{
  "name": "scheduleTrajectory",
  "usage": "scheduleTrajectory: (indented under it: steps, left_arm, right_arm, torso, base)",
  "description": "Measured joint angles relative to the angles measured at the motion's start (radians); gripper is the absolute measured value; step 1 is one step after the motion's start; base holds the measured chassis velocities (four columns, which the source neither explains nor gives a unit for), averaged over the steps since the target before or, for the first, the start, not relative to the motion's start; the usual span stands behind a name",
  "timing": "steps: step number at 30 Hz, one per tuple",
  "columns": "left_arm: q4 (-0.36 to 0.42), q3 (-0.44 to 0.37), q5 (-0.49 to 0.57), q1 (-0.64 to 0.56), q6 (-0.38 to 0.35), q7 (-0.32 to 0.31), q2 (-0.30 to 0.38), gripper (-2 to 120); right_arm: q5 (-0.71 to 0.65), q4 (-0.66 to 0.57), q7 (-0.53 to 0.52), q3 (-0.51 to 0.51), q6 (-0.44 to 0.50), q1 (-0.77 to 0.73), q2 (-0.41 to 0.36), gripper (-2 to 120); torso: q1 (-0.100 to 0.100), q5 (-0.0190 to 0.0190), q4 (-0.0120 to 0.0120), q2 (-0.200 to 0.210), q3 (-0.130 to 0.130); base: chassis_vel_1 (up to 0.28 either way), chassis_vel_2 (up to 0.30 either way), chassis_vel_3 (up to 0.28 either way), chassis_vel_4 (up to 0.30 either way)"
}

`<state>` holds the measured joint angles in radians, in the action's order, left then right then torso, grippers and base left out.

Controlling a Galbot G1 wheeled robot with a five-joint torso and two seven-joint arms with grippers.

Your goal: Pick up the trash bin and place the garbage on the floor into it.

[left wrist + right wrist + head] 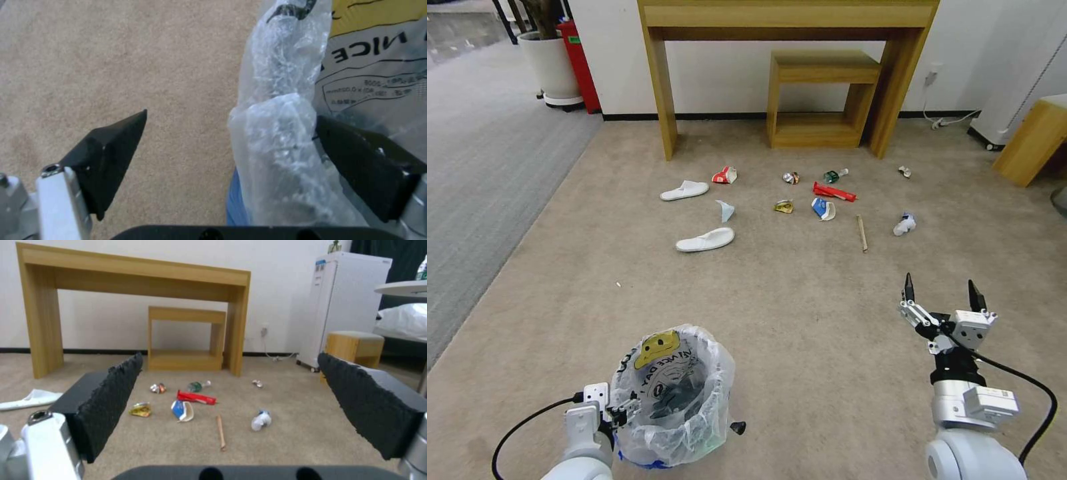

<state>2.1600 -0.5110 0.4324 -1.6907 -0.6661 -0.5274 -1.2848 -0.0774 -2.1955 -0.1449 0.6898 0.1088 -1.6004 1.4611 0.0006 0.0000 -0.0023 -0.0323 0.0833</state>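
Observation:
The trash bin (674, 393), lined with a crinkled translucent bag (285, 140) printed in dark letters, stands on the beige floor (800, 320) at the near left. My left gripper (627, 408) (231, 115) is open astride its rim, one finger outside over the carpet, the other against the bag's inner side. The garbage lies ahead: two white slippers (684, 191) (705, 240), a red carton (834, 193) (196, 397), a crushed can (790, 177), a green bottle (834, 176), a wooden stick (862, 233) (220, 431) and a white-blue packet (904, 225). My right gripper (940, 281) (229, 355) hangs open above the carpet short of the litter, holding nothing.
A wooden desk (787, 20) with a small wooden shelf (820, 100) under it stands against the far wall. Grey ribbed carpet (480, 173) borders the left. A white plant pot (550, 67), a wooden cube (1034, 143) and a white fridge (342, 303) stand nearby.

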Motion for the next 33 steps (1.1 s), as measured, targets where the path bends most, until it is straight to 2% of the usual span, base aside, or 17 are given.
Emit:
scheduleTrajectory:
  steps: [13,22,27,29,30,33]
  left_arm:
    - [-0.065,0.01,0.029,0.031,-0.001,-0.018,-0.003,91]
    - [-0.051,0.013,0.003,0.018,0.001,-0.013,-0.007,88]
    - [-0.036,0.016,0.003,0.012,0.01,-0.003,-0.01,78]
    - [-0.017,0.013,0.012,0.004,0.011,-0.002,-0.01,61]
    - [-0.017,0.013,0.012,0.004,0.011,-0.002,-0.01,61]
    - [-0.009,0.009,0.02,0.002,0.006,-0.001,-0.007,46]
  right_arm:
    - [0.0,0.012,0.0,0.0,-0.006,0.011,-0.008,100]
    - [-0.002,0.01,0.0,0.002,-0.013,0.014,-0.013,100]
    - [-0.004,0.005,0.0,0.002,-0.02,0.016,-0.014,100]
    - [-0.003,0.0,0.0,0.002,-0.022,0.014,-0.014,100]
    - [-0.003,0.0,0.0,0.002,-0.022,0.014,-0.014,100]
    - [-0.003,-0.006,0.0,0.002,-0.026,0.012,-0.013,100]
  torso:
    - [0.0,0.0,0.0,0.0,0.0]
    - [0.0,0.0,0.0,0.0,0.0]
    - [0.0,0.0,0.0,0.0,0.0]
    - [0.0,0.0,0.0,0.0,0.0]
    - [0.0,0.0,0.0,0.0,0.0]
    - [0.0,-0.0001,0.0,0.0,0.0]
  base:
    - [0.0,0.0,0.0,0.0]
    - [0.0,0.0,0.0,0.0]
    - [0.0,0.0,0.0,0.0]
    - [0.0,0.0,0.0,0.0]
    - [0.0,0.0,0.0,0.0]
    - [0.0,0.0,0.0,0.0]
